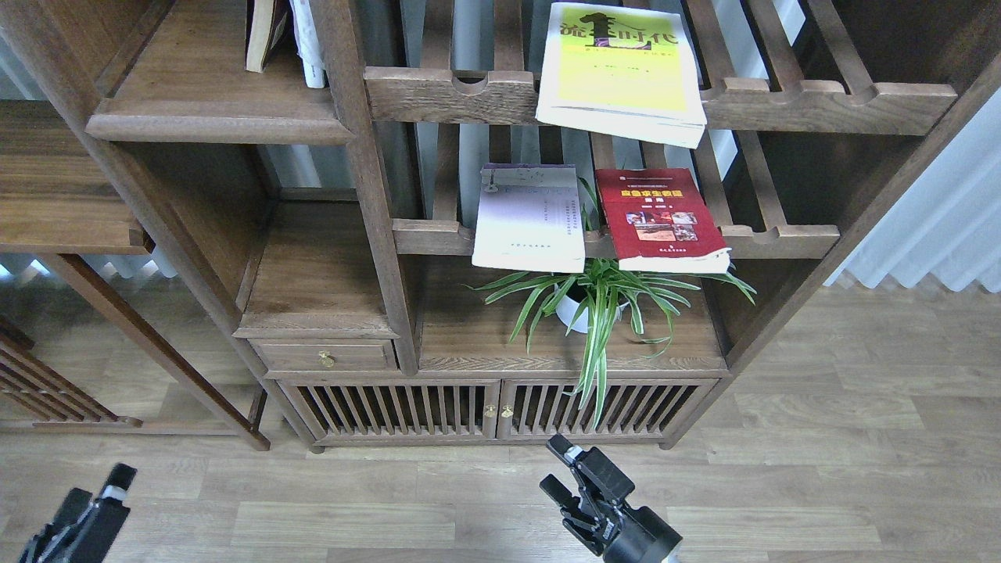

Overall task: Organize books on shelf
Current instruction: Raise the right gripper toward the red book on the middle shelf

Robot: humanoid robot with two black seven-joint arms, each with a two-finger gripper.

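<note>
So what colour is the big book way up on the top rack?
Yellow-green thin paperback book with a dark title, seen best in the head view.

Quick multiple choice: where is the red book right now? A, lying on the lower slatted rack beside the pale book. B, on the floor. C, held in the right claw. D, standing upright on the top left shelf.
A: the red book lies flat on the lower slatted rack, right of the pale book, above the potted plant.
</note>
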